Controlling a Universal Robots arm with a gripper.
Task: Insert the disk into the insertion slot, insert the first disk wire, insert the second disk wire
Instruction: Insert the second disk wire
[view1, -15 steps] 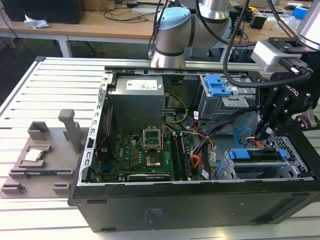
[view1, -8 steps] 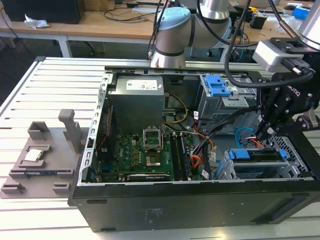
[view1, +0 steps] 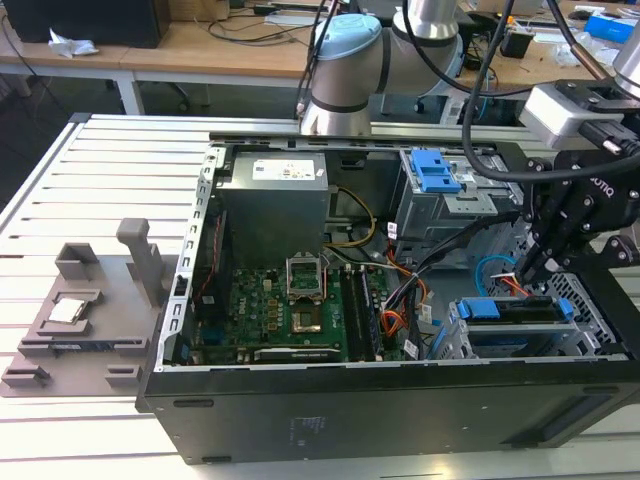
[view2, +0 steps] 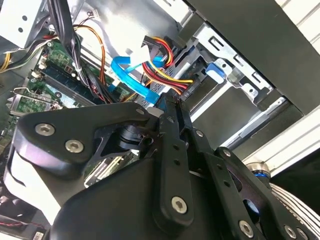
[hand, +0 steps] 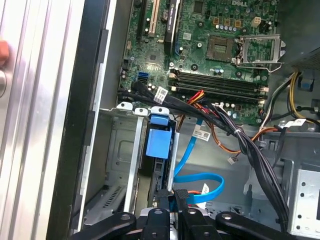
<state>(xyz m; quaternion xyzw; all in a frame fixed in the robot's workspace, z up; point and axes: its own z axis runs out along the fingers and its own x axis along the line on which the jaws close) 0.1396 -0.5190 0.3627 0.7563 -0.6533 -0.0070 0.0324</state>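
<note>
gripper reaches down into open case at drive cage, fingers pinched together around plug end of blue cable at rear of disk. one disk, seated in slot, long axis along bay, blue carrier edge facing up. blue cable loops just beside gripper. one motherboard nearby.

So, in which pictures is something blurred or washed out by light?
In the second wrist view the gripper body is so close that it looks soft, and the metal strip at the frame's edge is washed out white; in the first wrist view the aluminium table glares pale, while the motherboard is sharp; the exterior view is evenly lit, with the computer case front dark.
</note>
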